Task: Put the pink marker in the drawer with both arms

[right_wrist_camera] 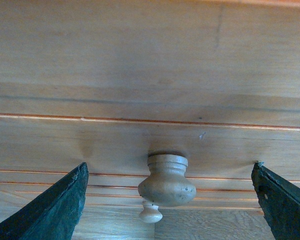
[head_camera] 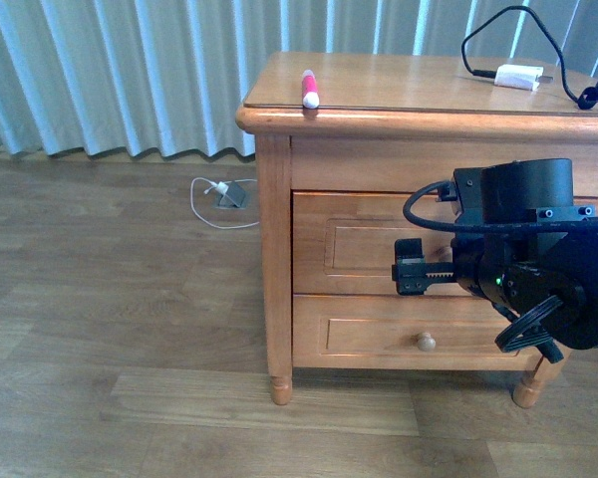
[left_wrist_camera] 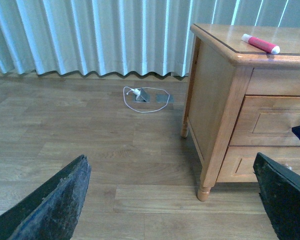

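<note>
The pink marker [head_camera: 309,88] lies on the cabinet top near its front left corner, whitish cap toward the edge; the left wrist view shows the marker [left_wrist_camera: 260,43] too. The upper drawer [head_camera: 359,244] is closed. My right gripper [head_camera: 404,274] is open, right in front of that drawer. In the right wrist view the drawer's round pale knob [right_wrist_camera: 166,181] sits between the spread fingers [right_wrist_camera: 50,210], untouched. My left gripper [left_wrist_camera: 170,210] is open over the floor, left of the cabinet, holding nothing. It does not show in the front view.
A white charger plug [head_camera: 518,76] with a black cable [head_camera: 538,35] lies at the back right of the cabinet top. The lower drawer has its own knob [head_camera: 426,342]. A floor socket with a white cable [head_camera: 229,194] sits by the curtain. A cabinet leg [left_wrist_camera: 204,192] stands nearby.
</note>
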Available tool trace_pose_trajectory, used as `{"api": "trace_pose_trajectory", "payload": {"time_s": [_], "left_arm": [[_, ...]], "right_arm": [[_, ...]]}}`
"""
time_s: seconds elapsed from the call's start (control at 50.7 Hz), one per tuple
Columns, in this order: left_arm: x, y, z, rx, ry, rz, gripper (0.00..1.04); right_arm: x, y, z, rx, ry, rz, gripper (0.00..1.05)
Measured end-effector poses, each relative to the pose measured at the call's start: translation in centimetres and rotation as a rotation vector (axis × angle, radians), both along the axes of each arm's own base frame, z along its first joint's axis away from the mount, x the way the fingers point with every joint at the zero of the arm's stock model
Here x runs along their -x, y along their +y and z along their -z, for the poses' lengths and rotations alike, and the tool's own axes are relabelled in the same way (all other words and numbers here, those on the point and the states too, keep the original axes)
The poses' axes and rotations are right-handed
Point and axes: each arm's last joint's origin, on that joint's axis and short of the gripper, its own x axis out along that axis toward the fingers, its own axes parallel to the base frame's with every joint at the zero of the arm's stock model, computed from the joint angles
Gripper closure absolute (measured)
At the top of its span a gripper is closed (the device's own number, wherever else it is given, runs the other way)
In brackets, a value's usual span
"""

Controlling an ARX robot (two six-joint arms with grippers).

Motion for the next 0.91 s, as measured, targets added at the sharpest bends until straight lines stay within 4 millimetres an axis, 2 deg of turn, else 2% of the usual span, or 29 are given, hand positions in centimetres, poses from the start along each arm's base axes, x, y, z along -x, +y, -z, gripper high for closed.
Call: {"api": "trace_pose_trajectory", "payload": {"time_s": [0.178, 0.217, 0.671, 0.908], "left_arm": [[0.0, 0.0, 0.0, 0.000, 0.000, 0.000, 0.06], [0.0, 0.0, 0.0, 0.000, 0.000, 0.000, 0.06], [0.0, 0.0, 0.0, 0.000, 0.000, 0.000, 0.06], [0.0, 0.0, 0.0, 0.000, 0.000, 0.000, 0.06]], "right_arm": [[-0.1, -0.1, -0.1, 0.000, -0.018, 0.013, 0.08], [-0.1, -0.1, -0.2, 0.001, -0.023, 0.015, 0.11], [0.0, -0.1, 0.0, -0.013, -0.018, 0.029, 0.78], [1.3, -0.1, -0.7, -0.091, 0.011, 0.011, 0.83]]}}
